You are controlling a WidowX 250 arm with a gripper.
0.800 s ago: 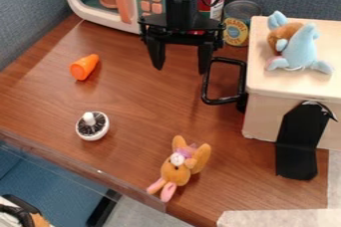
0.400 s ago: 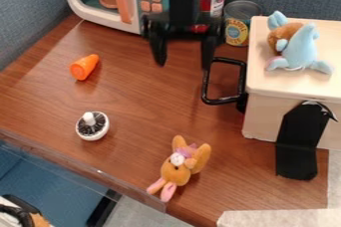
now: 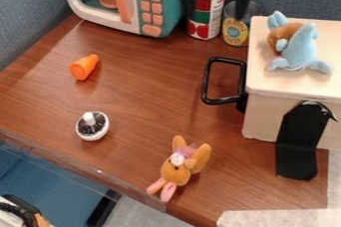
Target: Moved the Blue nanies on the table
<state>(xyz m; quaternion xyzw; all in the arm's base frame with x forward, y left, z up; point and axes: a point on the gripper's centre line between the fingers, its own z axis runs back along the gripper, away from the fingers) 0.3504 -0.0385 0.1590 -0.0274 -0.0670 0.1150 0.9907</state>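
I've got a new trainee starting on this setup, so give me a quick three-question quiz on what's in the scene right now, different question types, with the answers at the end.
1. Multiple choice: where does the light-blue plush toy lie?
A) on the brown wood-grain tabletop
B) on top of the pale box
C) beside the orange cone-shaped toy
2. True or false: the orange-brown plush toy with pink patches lies on the tabletop.
3. Count: how many metal cans stand between the teal and white toy microwave and the box?

Key: 1. B; 2. true; 3. two
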